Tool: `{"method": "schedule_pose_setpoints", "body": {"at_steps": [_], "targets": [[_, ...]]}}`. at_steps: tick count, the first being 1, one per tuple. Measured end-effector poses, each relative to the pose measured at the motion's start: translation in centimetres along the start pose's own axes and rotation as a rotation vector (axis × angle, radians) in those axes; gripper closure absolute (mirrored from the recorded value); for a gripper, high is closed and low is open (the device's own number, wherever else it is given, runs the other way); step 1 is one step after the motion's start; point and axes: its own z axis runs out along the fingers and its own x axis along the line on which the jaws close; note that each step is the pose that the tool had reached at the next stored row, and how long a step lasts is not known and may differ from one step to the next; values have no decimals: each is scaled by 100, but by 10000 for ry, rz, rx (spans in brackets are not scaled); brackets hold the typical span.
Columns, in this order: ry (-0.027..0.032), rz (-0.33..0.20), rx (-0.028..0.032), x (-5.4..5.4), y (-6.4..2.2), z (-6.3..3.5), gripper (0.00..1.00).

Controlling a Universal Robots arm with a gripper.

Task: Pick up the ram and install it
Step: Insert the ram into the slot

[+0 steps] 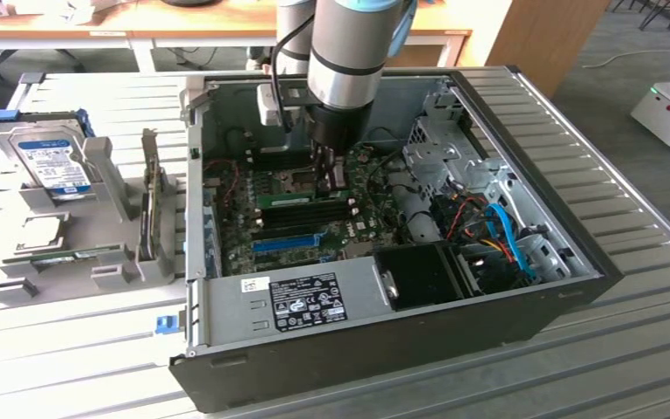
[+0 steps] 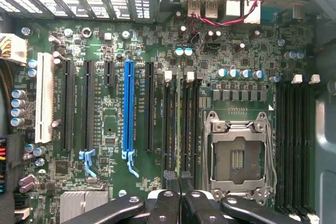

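Claw closed on the ram, standing edge-up among black slots

Open black tower computer case lying on slatted metal table, green motherboard with long blue expansion slot, white slot, empty CPU socket, black fan shroud, blue cables, blue-labelled hard drive upright in grey rack at the exterior view's left

arm: cut off at 12 o'clock edge of exterior view | gripper: fingers cut by wrist view's edge | ram: edge-on, near end hidden between fingers, seated or not unclear | case label: print too small to read
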Motion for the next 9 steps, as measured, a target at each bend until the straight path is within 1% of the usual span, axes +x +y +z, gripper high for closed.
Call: {"method": "schedule_pose_setpoints", "body": {"at_steps": [1, 2, 5, 6, 9], "targets": [[1, -2, 29, 0, 0, 0, 88], [1, -4, 43, 0, -1, 0, 88], [2, -5, 43, 0, -1, 0, 88], [15, -3, 43, 0, 0, -1, 88], [83, -1, 45, 0, 0, 0, 88]]}}
